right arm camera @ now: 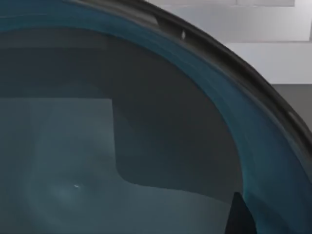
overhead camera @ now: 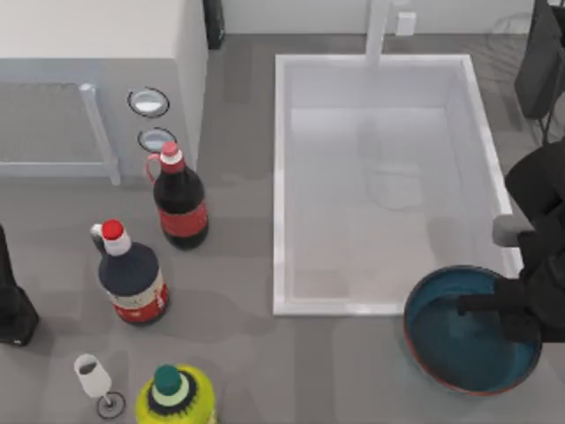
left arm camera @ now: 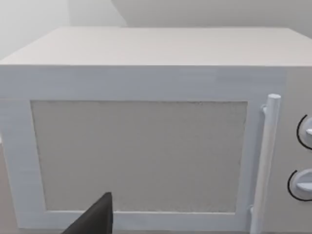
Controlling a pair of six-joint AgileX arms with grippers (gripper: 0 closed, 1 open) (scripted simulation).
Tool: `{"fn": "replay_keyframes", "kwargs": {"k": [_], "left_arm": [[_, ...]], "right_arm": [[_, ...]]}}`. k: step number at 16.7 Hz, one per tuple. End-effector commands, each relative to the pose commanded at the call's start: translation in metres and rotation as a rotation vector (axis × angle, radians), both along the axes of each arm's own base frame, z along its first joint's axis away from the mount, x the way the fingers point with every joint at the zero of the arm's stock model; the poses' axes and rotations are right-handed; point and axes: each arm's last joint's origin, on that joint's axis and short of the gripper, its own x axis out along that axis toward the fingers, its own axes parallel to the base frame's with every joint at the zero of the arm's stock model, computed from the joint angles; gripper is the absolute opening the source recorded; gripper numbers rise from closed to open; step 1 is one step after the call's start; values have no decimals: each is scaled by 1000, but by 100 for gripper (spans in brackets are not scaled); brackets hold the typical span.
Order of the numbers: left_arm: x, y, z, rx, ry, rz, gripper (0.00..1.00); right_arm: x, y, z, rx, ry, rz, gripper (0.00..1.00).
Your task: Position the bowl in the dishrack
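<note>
Glossy teal-blue inside and reddish-brown at the rim, the large round shallow bowl (overhead camera: pixel 459 340) is up at the right, over the near right corner of the white rectangular dishrack tray (overhead camera: pixel 279 177). Right gripper (overhead camera: pixel 484 306) reaches over the bowl's right part; whether its jaws are released or clenched I cannot tell. Left arm (overhead camera: pixel 13 305) is parked at the left edge, facing the white microwave (left arm camera: pixel 146 136).

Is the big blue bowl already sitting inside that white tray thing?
No. In the top view the bowl is up over the white dishrack's near right corner, under the right gripper.
</note>
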Motion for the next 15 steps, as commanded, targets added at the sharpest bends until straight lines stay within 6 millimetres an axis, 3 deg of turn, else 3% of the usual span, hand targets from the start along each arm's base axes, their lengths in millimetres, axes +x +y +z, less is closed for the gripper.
{"fn": "replay_keyframes", "kwargs": {"k": [9,12,15], "left_arm": [[0,0,0,0,0,0,100],[0,0,0,0,0,0,100],[0,0,0,0,0,0,100]], "right_arm": [[4,2,9,2,-1,-1,0],[17,7,40,4,-5,-7,0],[23,9,89,-5,17,-10,0]]}}
